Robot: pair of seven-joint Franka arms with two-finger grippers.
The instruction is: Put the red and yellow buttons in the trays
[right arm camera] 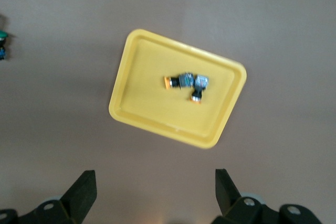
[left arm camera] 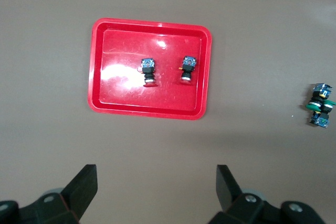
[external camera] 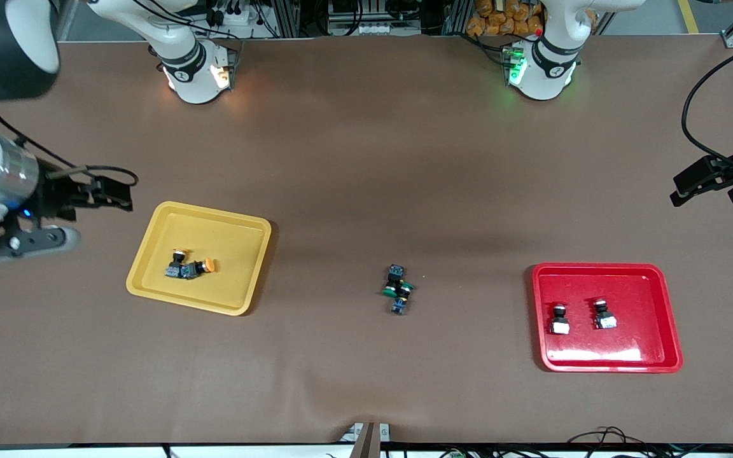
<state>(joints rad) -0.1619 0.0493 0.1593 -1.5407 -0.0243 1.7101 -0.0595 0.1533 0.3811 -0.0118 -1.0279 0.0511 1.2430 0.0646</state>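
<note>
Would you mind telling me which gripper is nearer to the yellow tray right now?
The right one. The right gripper, open, is up beside the yellow tray, at the right arm's end of the table. The left gripper, open, hangs at the table's left-arm end, near the red tray.

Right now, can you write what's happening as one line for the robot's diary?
yellow buttons: in yellow tray | red buttons: in red tray | left gripper: open, empty | right gripper: open, empty
</note>
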